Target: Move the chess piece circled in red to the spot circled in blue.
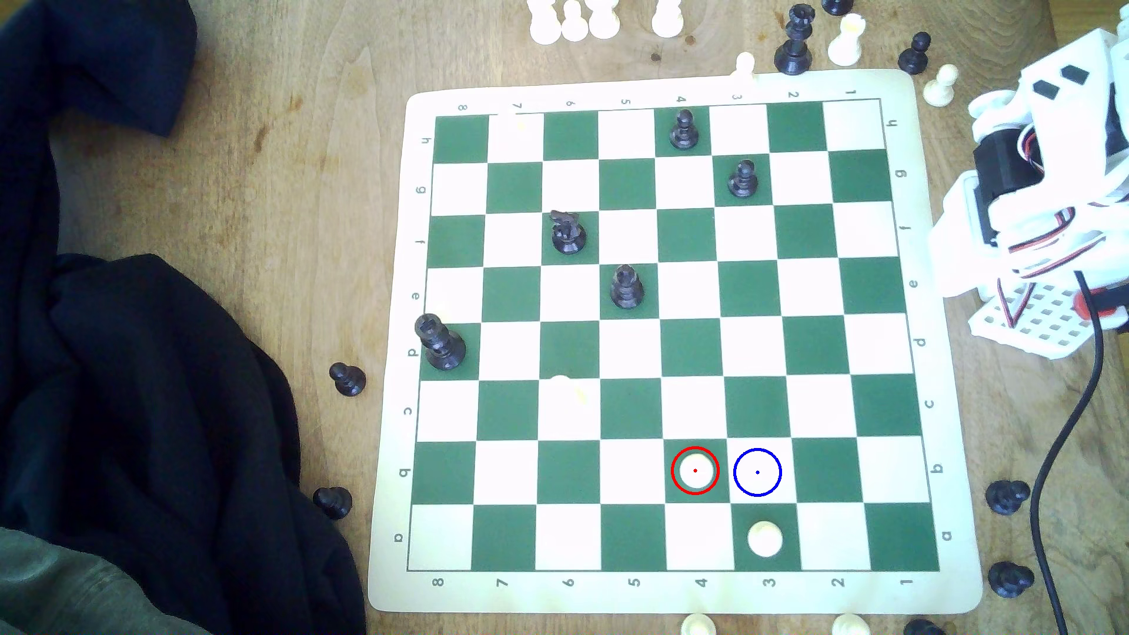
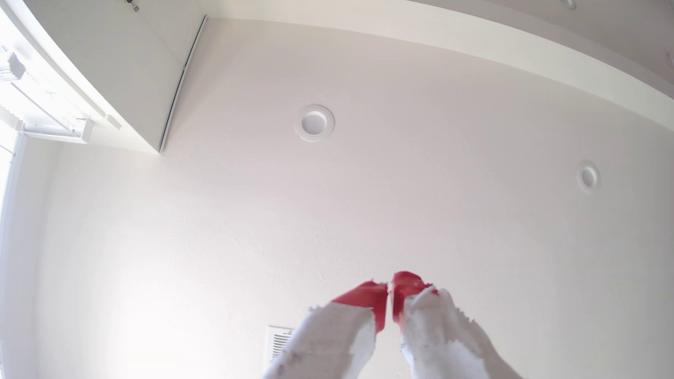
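The chess piece, a pale cream disc inside a red ring, stands on a green square in row b of the green-and-white board. Right beside it toward the exterior view's right is the spot, a white square with a blue ring and dot, with nothing on it. The white arm is folded up off the board's right edge in the exterior view, far from the piece. In the wrist view my gripper points up at a ceiling, its red-tipped fingers together with nothing between them.
A second cream piece sits one row nearer than the spot. Several black pieces stand on the board, among them a bishop and a knight. Loose pieces ring the board. Dark cloth covers the left; a black cable runs down the right.
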Controlling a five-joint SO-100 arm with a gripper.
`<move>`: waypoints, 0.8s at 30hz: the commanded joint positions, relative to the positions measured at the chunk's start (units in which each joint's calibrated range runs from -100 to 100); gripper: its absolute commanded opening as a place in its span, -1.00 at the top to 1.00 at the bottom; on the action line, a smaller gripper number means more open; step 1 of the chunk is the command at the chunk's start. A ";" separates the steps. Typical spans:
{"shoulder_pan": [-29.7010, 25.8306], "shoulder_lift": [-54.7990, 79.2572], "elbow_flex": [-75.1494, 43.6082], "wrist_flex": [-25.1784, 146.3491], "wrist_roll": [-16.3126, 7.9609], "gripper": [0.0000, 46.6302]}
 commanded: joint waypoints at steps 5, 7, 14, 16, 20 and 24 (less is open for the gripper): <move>0.89 -0.03 1.08 -1.11 0.15 0.99; 2.06 -0.03 1.08 -0.29 0.15 0.99; 2.14 -0.03 1.08 24.86 0.15 0.99; 2.14 -0.03 1.08 31.98 0.10 0.99; -0.05 -0.03 -1.82 58.84 -0.98 0.99; -2.09 -0.03 -6.98 87.84 -1.03 0.99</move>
